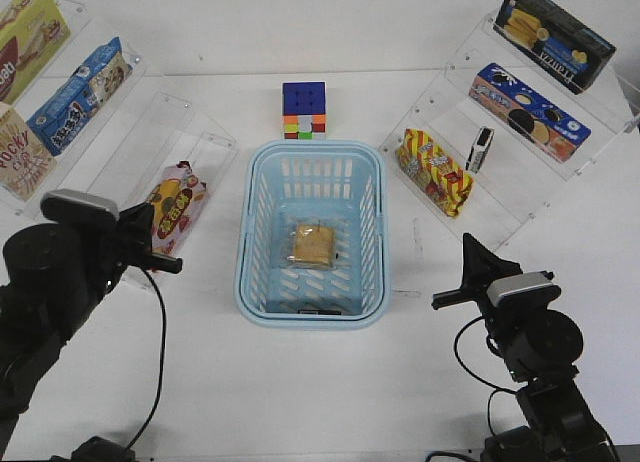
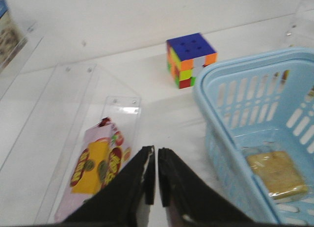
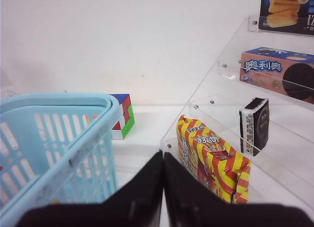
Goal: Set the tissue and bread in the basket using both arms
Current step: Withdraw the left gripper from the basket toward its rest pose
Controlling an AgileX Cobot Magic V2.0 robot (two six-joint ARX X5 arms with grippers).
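Nearest the camera, left gripper (image 1: 170, 263) and right gripper (image 1: 447, 300) both sit off the basket's sides, jaws pressed together, holding nothing. Between them the light blue basket (image 1: 254, 244) stands on the table with the wrapped bread (image 1: 311, 244) flat on its floor; a dark item at its near inner wall, can't tell what. Farther back right, a tissue pack (image 1: 481, 148) stands upright on the clear shelf beside the yellow-red snack bag (image 1: 434, 172). Behind the basket, a colour cube (image 1: 304, 110).
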